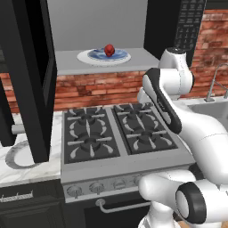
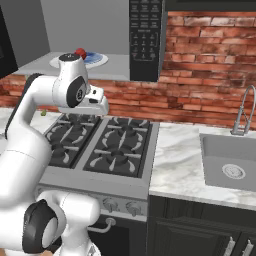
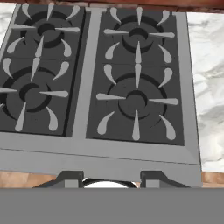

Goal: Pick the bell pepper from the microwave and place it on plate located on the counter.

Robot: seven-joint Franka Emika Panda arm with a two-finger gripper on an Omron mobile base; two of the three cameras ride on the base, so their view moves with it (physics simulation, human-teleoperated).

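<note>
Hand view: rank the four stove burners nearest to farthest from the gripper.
1. Front right burner: just ahead of the gripper, slightly to the right in the view.
2. Front left burner: off to the left.
3. Back right burner: straight beyond the first.
4. Back left burner: far corner, farthest.
</note>
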